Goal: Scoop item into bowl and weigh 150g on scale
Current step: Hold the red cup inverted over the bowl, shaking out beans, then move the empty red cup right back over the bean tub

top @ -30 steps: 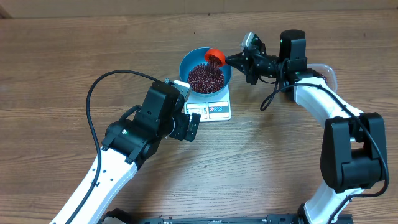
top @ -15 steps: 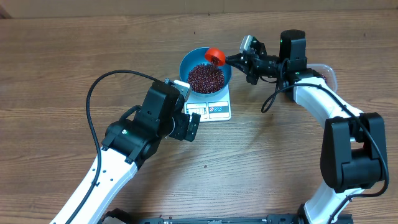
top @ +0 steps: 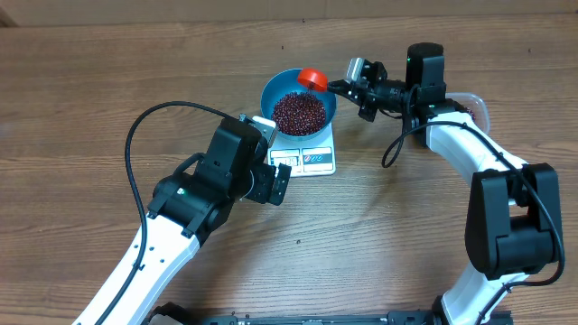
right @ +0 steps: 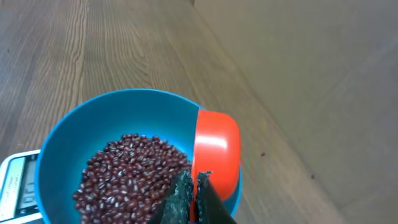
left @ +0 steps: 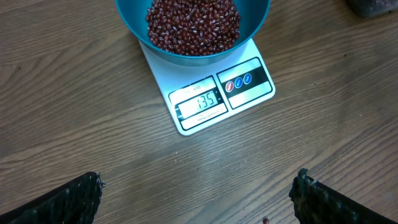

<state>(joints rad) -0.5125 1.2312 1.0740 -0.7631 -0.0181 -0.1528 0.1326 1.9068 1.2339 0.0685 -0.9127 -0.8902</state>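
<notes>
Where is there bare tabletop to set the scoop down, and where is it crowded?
Free: table left of the blue bowl, and in front of the scale, right of the left gripper. Crowded: the bowl's right rim, where the right gripper holds the scoop.

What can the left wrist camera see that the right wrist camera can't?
Only the left wrist view lets you read the scale: it says 135. It also shows the left gripper wide open, holding nothing. Only the right wrist view shows the orange scoop, pinched in the right gripper at the rim of the blue bowl. Both show that bowl full of beans.
</notes>
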